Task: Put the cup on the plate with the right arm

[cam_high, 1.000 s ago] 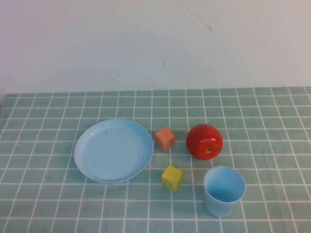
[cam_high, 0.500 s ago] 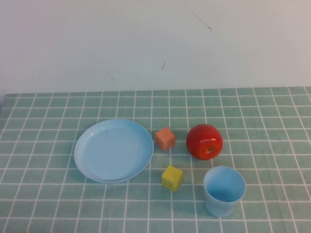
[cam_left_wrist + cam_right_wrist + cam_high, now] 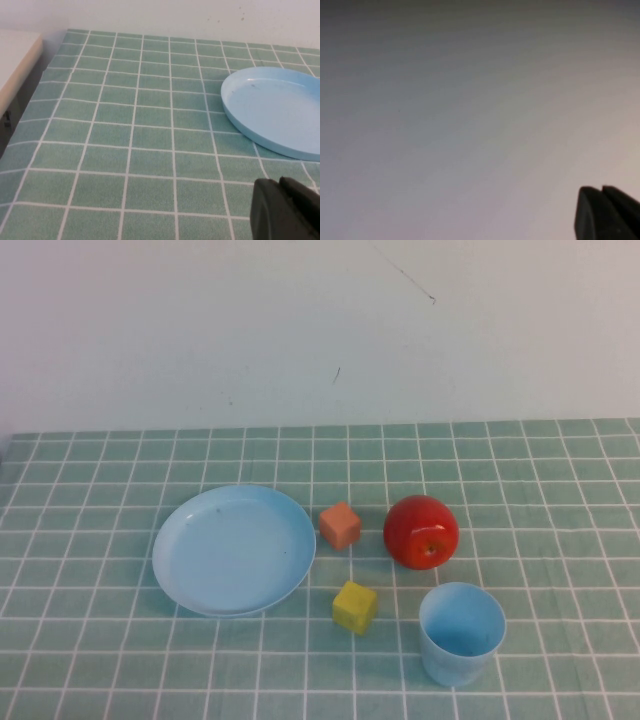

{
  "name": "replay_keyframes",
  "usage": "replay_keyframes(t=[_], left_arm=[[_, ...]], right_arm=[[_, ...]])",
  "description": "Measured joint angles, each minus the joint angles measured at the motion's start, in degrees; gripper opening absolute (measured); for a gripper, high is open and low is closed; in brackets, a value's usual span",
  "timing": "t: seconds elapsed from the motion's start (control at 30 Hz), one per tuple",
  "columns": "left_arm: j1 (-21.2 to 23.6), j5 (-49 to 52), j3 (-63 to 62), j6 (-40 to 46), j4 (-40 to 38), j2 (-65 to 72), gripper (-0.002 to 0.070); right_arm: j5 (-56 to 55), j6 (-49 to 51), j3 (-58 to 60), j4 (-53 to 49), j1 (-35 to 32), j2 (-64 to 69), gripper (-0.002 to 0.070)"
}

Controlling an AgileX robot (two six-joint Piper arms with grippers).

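The light blue cup [image 3: 461,632] stands upright and empty at the front right of the green checked table. The light blue plate [image 3: 234,549] lies to its left, near the middle; it also shows in the left wrist view [image 3: 275,109]. Neither arm shows in the high view. My left gripper [image 3: 280,186] is shut and empty, held well above table height. My right gripper [image 3: 601,191] is shut and empty, facing a blank pale surface; the cup does not show in its view.
A red apple [image 3: 421,531] sits just behind the cup. An orange cube [image 3: 340,526] and a yellow cube [image 3: 354,607] lie between plate and cup. A white wall [image 3: 320,330] stands behind the table. A pale surface edge [image 3: 15,65] lies beyond the table's left side.
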Motion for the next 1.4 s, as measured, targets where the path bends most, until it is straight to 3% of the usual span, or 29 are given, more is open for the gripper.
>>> replay_keyframes(t=[0.2,0.47,0.67,0.87,0.97,1.2,1.4], left_arm=[[0.0,0.0,0.0,0.0,0.0,0.0,-0.0003],[0.0,0.0,0.0,0.0,0.0,0.0,-0.0003],[0.0,0.0,0.0,0.1,0.0,0.0,-0.0003],[0.0,0.0,0.0,0.1,0.0,0.0,-0.0003],[0.0,0.0,0.0,0.1,0.0,0.0,-0.0003],[0.0,0.0,0.0,0.1,0.0,0.0,-0.0003],[0.0,0.0,0.0,0.1,0.0,0.0,-0.0003]], right_arm=[[33.4,-6.7,-20.8,-0.8,0.0,10.7,-0.0002],[69.9,-12.6,-31.5,-1.0,0.0,32.2,-0.0002],[77.9,-15.8,-31.5,8.6,0.0,42.7,-0.0002],[84.0,-34.3,-31.8,29.1,0.1,54.9,-0.0002],[86.8,-38.5,-33.0,34.9,0.1,62.1,-0.0002],[88.2,-39.6,-37.8,32.8,0.8,73.2,-0.0002],[88.4,-36.1,-41.8,23.8,9.1,78.0,-0.0002]])
